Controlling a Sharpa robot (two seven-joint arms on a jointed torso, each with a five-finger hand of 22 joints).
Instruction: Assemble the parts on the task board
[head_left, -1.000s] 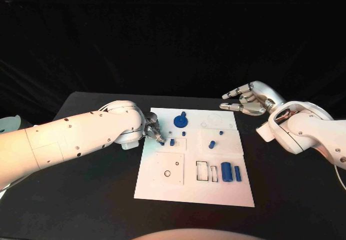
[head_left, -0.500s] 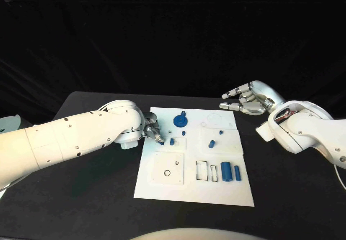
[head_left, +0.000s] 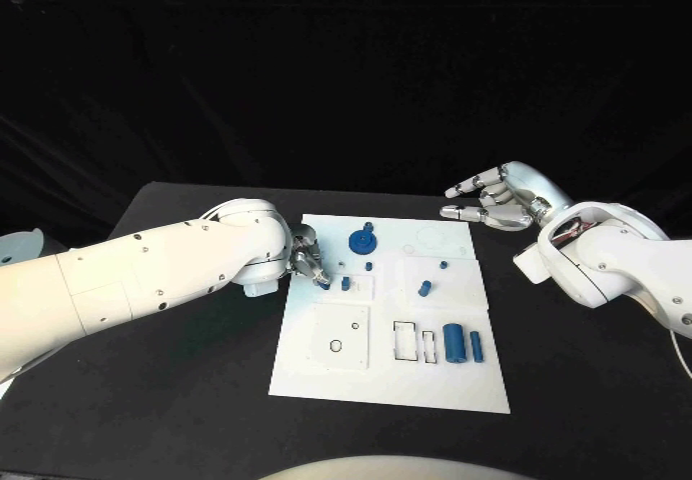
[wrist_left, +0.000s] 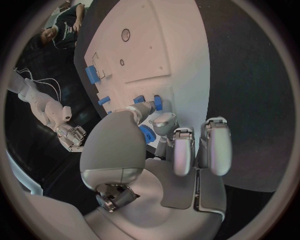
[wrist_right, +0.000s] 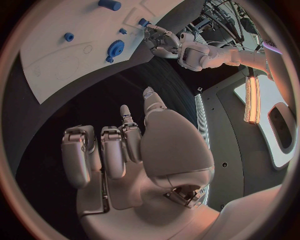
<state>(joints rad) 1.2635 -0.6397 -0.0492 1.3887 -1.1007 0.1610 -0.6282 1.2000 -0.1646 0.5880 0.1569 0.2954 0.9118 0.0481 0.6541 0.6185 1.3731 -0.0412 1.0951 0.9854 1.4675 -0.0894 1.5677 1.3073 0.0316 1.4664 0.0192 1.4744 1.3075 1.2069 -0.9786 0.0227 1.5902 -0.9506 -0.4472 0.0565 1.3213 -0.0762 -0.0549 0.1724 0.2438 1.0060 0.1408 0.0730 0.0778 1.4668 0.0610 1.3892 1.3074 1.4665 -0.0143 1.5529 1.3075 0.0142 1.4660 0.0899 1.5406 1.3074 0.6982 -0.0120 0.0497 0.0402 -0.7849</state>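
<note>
Matt white plastic-looking task board (head_left: 346, 360), smooth blue plastic parts (head_left: 453, 343), matt black cloth-like table (head_left: 173, 400), glossy white arm shells (head_left: 144, 270), brushed silvery metal left hand (wrist_left: 169, 150) and right hand (wrist_right: 125, 150).

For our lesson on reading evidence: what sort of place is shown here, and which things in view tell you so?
Probably a robotics lab or test bench: a black table holding a white task board with small blue parts, worked on by two robot hands, left hand and right hand.

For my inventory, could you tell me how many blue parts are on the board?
9: large gear, small gear, peg, peg, piece, piece, piece by the left hand, cylinder, bar; others may be hidden.
</note>
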